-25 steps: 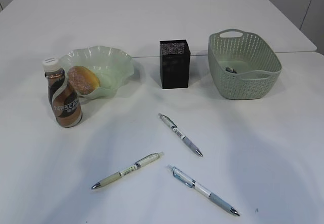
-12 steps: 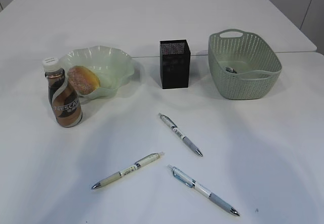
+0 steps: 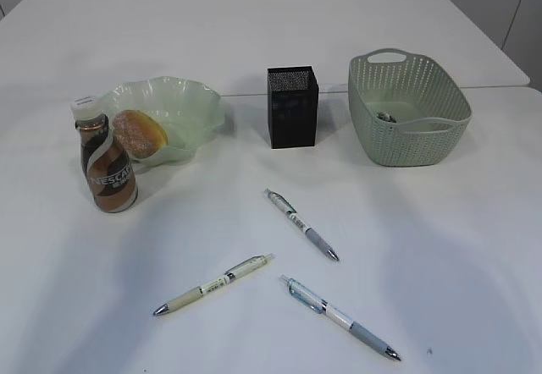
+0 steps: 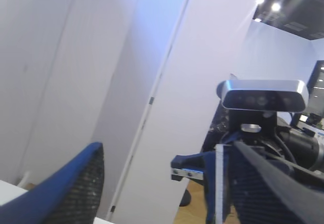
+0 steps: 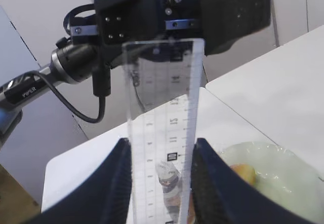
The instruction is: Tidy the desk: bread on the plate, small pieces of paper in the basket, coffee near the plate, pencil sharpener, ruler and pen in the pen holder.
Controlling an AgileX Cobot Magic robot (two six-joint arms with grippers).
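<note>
**Ruler's up in the air, pens waiting on the desk**

So the right gripper (image 5: 161, 183) is clamped on the ruler (image 5: 162, 148), holding it upright between its two fingers, edges pinched. My guess is that's so it can drop end-first into the pen holder (image 3: 293, 107). In the right wrist view the other arm sits just behind the ruler, which looks like a pass between the two.

The left gripper (image 4: 152, 183) stands open with nothing between its fingers, pointed off at the room: pale wall panels, ceiling spotlights, a camera rig.

Going off the pen holder: the plate (image 3: 199, 103) is to its left with the bread (image 3: 140, 133) in it, and the coffee (image 3: 107, 161) stands just beside that. The basket (image 3: 408, 137) is to its right, something small inside. Three pens (image 3: 301, 224) lie in front on the plain white desk (image 3: 254, 35), apart from each other.
</note>
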